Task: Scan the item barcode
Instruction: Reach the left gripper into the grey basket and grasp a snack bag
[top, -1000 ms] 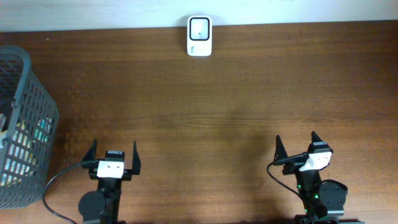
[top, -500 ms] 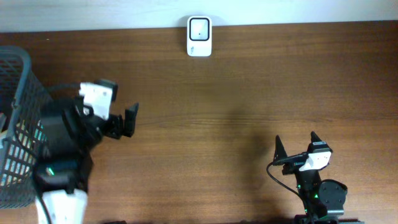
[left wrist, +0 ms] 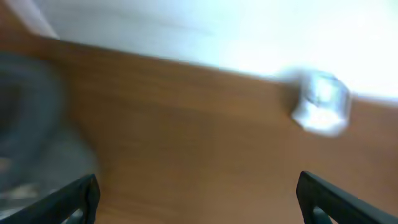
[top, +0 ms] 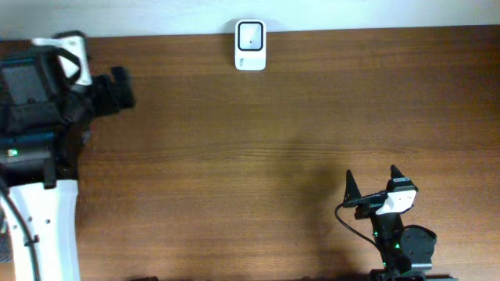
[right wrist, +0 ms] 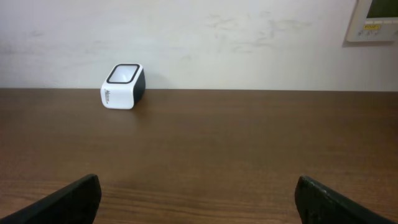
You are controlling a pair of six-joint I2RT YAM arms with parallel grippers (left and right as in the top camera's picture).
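Judging the blurred dark grey basket (left wrist: 28,118) lower left of my left end effector (top: 123,88), fingers apart; right end effector (top: 372,176) farther, also apart.

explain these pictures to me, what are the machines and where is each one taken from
These are two robot arms at a table. One picture looks down from a fixed camera above; the other two come from a camera on each wrist, so the dark tips in their bottom corners are that arm's own fingers. The left hand is at the table's back left, the right hand near the front right. Both are open and hold nothing. A white scanner stands at the back edge. The left wrist picture is blurred; the dark grey shape at its left cannot be named.
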